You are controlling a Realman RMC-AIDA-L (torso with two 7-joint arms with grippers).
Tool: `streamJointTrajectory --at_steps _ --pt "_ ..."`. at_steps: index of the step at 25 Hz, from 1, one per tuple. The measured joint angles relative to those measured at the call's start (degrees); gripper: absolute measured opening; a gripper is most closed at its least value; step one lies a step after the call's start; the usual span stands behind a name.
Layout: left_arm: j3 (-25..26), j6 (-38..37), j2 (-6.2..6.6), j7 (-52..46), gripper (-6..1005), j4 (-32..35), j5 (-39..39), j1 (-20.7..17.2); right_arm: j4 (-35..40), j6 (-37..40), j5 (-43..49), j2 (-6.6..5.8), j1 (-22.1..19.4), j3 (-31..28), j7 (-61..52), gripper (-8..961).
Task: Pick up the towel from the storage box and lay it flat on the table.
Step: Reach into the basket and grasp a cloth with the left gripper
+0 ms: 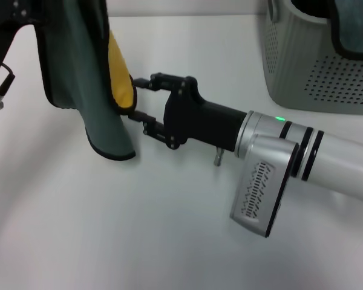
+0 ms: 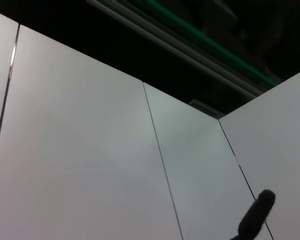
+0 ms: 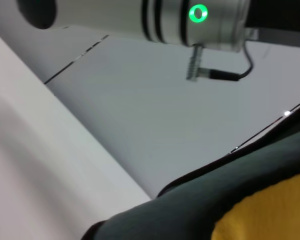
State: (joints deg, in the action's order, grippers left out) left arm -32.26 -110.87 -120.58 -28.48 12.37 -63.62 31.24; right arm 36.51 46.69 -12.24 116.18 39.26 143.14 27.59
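Observation:
The towel [image 1: 78, 60], dark grey-green with a black piped edge and a yellow reverse, hangs in the air at the far left above the table [image 1: 109, 229]. It hangs from my left gripper [image 1: 21, 12], whose fingers are cut off by the frame's top edge. My right gripper [image 1: 133, 98] reaches in from the right. It is open, with its two fingers above and below the towel's folded yellow edge. The towel also fills the near corner of the right wrist view [image 3: 215, 210]. The storage box [image 1: 327, 78] stands at the far right.
A lighter blue-teal cloth with a black edge [image 1: 357, 24] hangs over the storage box's rim. My right arm's silver forearm [image 1: 278, 169] stretches low across the table from the right. White tabletop lies below and in front of the hanging towel.

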Motion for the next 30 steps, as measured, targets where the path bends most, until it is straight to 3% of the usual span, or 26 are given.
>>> streamJointTrajectory --at_steps 14,30 --pt "-0.2 -1.5 -0.09 -0.4 9 -0.9 0.0 0.2 0.2 -0.4 -3.2 0.0 0.5 1.1 4.9 463" --pt "0.2 -1.5 0.0 0.1 9 -1.5 0.0 -0.6 2.6 4.5 -3.2 0.0 -4.8 2.1 7.0 391"
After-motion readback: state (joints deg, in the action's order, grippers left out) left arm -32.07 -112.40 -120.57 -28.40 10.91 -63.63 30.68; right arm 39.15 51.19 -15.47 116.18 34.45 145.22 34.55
